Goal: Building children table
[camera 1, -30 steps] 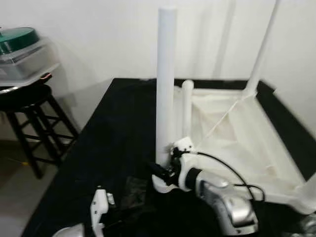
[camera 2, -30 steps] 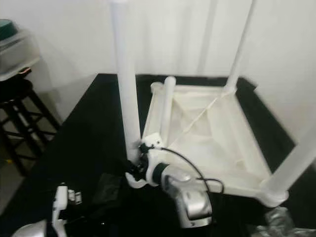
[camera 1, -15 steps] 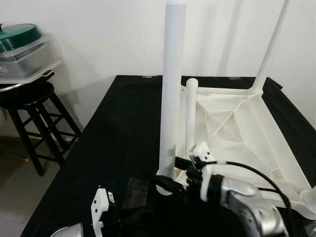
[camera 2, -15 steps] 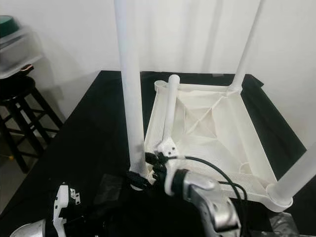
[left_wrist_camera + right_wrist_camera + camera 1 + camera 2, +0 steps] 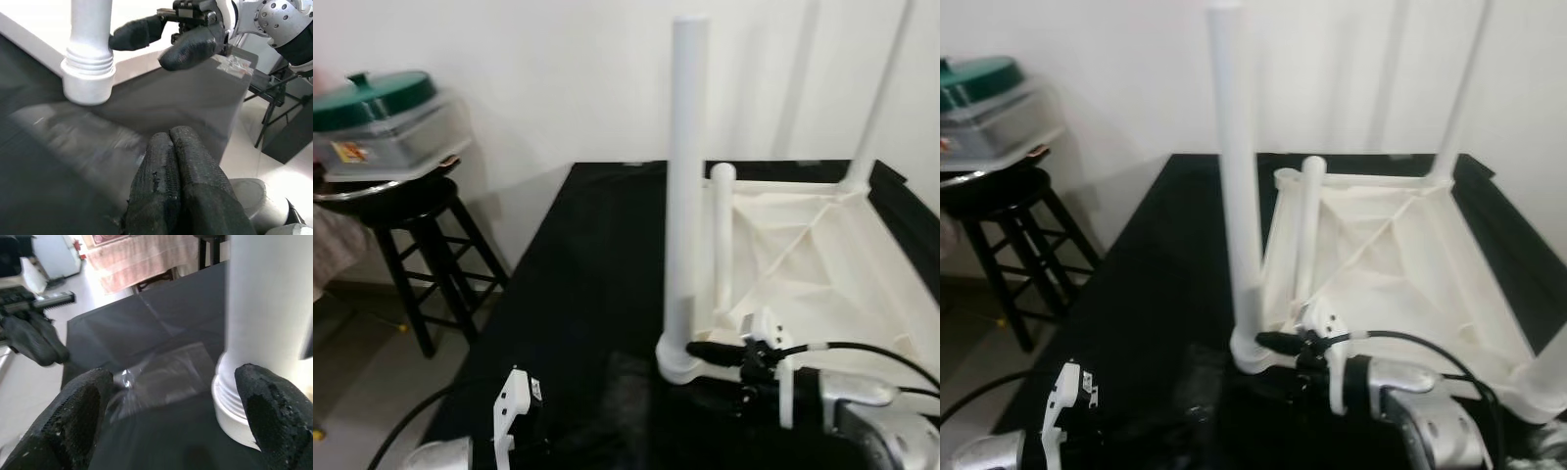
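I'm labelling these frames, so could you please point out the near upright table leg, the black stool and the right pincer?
near table leg (image 5: 687, 196), left eye view, mid shaft.
black stool (image 5: 386, 190), left eye view, round seat.
right pincer (image 5: 161, 41), left wrist view, between its open fingertips.

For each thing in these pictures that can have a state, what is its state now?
Table top: upside down on the black surface.
Near leg: upright in its corner socket.
Loose leg: leaning inside the frame, not fitted.
Right end effector: open, beside the near leg's base.
Left end effector: shut, empty.
Storage box: lid on.
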`<state>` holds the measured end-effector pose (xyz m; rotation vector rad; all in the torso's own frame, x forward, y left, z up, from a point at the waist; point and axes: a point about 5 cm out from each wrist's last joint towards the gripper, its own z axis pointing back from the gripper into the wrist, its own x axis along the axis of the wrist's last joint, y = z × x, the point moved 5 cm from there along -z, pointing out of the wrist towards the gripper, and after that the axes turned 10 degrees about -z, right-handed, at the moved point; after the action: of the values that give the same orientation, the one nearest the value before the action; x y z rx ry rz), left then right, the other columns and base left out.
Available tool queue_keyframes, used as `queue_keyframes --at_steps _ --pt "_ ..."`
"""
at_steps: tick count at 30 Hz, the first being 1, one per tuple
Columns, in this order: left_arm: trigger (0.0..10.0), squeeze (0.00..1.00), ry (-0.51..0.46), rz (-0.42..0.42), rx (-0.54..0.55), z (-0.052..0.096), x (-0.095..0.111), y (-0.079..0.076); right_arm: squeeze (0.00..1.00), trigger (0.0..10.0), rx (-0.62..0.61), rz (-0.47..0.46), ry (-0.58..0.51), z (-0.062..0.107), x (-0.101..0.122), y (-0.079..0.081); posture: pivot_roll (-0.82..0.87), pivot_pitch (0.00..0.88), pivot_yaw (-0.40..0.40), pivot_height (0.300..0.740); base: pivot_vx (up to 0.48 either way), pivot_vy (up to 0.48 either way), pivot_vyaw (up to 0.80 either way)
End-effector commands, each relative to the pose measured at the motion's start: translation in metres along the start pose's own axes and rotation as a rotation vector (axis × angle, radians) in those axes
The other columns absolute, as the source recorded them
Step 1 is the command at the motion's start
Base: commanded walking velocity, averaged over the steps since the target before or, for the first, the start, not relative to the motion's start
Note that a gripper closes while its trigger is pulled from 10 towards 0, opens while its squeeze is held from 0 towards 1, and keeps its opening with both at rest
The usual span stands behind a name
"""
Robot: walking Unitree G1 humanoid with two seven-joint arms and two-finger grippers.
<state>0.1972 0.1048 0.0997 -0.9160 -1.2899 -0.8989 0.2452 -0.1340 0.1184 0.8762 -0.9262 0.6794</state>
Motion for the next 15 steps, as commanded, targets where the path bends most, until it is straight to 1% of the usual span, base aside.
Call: queue_keyframes --at_steps 1,2,4,6,7,8,9,12,15 --pt "10.0 0.00 0.011 -0.035 0.013 0.004 0.004 0.006 0.00 10.0 0.014 0.031 0.003 0.002 0.001 0.002 -0.07 0.000 0.041 0.740 0.000 0.480 0.00" --pt "10.0 0.00 0.011 -0.035 0.013 0.004 0.004 0.006 0.00 10.0 0.014 0.031 0.003 0.002 0.001 0.002 -0.07 0.000 0.041 0.740 0.000 0.480 0.00" --pt "10.0 0.00 0.011 -0.034 0.021 0.005 0.005 0.008 0.00 10.0 0.007 0.039 0.009 0.004 0.001 0.001 -0.07 0.000 0.041 0.740 0.000 0.247 0.00" --pt "10.0 0.00 0.008 -0.045 0.050 0.005 0.007 0.014 0.00 10.0 0.032 0.038 0.030 0.010 -0.004 0.008 -0.07 0.000 0.043 0.740 0.000 0.000 0.00" --pt "10.0 0.00 0.008 -0.045 0.050 0.005 0.007 0.014 0.00 10.0 0.032 0.038 0.030 0.010 -0.004 0.008 -0.07 0.000 0.043 0.740 0.000 0.000 0.00" --pt "10.0 0.00 0.007 -0.046 0.062 0.005 0.007 0.017 0.00 10.0 0.051 0.030 0.035 0.012 -0.006 0.011 -0.07 0.000 0.043 0.740 0.000 0.000 0.00" --pt "10.0 0.00 -0.003 -0.049 0.072 0.005 0.009 0.019 0.00 10.0 0.068 0.027 0.048 0.014 -0.009 0.015 -0.08 0.000 0.045 0.740 0.000 0.000 -0.41" --pt "10.0 0.00 -0.010 -0.049 0.079 0.005 0.010 0.020 0.00 10.0 0.082 0.024 0.055 0.015 -0.011 0.017 -0.08 0.000 0.045 0.740 0.000 0.000 -0.51" --pt "10.0 0.00 -0.032 -0.059 0.084 0.002 0.012 0.022 0.00 10.0 0.125 0.003 0.067 0.016 -0.013 0.022 -0.09 0.000 0.046 0.740 0.000 0.000 -0.80"
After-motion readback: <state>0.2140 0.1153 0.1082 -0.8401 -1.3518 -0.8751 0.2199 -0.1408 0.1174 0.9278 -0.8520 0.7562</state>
